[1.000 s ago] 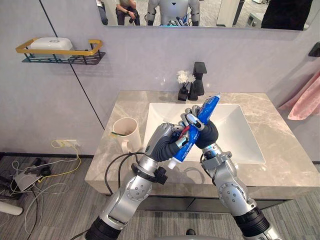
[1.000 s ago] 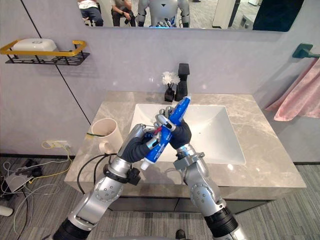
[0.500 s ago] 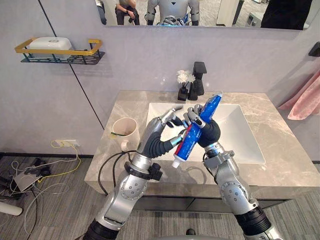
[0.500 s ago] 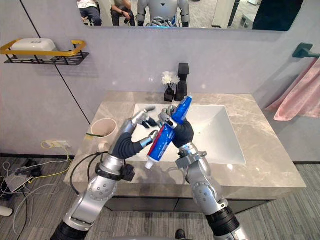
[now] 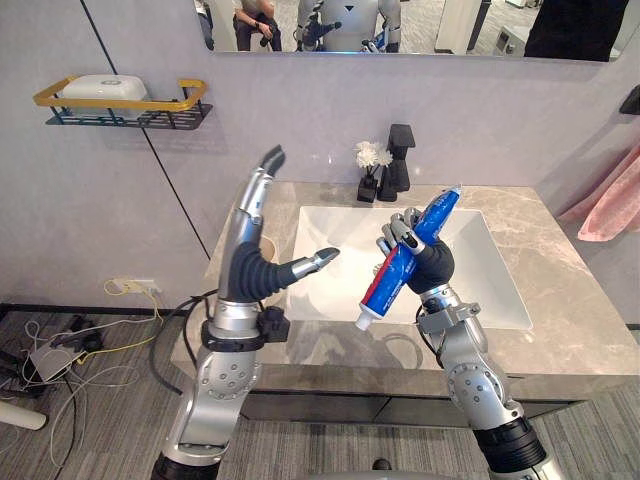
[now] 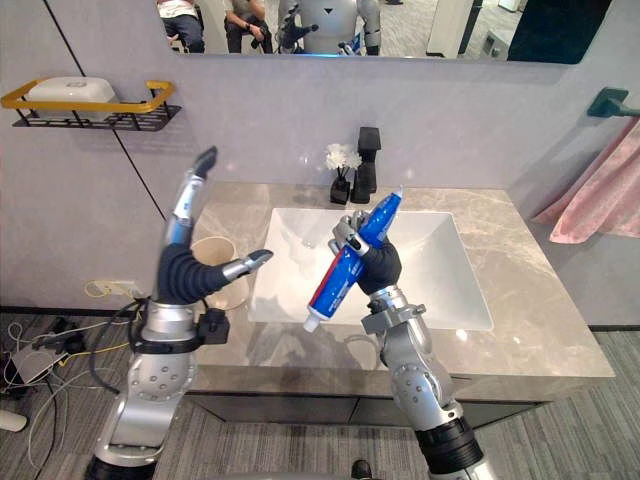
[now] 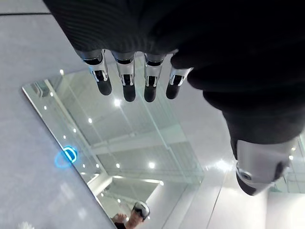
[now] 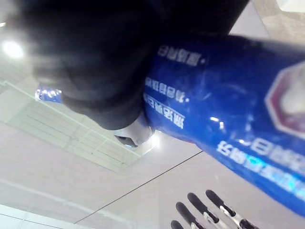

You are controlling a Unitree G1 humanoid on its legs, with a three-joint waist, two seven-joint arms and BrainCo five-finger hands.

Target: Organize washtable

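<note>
In right robot hand (image 5: 433,266): toothpaste tube (image 5: 394,284) diagonal, cap-down.

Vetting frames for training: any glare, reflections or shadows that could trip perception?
Left eye view: even light; glossy countertop mirrors things near its front edge; mirror repeats a seated person. Left wrist view: ceiling lights dot the mirror past the open left robot hand. Right wrist view: glare streaks on the toothpaste tube in the right robot hand; one lamp flares.

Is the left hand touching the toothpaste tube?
Apart. The left eye view shows the left hand open and upright, with bare sink plainly between its thumb and the toothpaste tube that the right hand grips.
</note>
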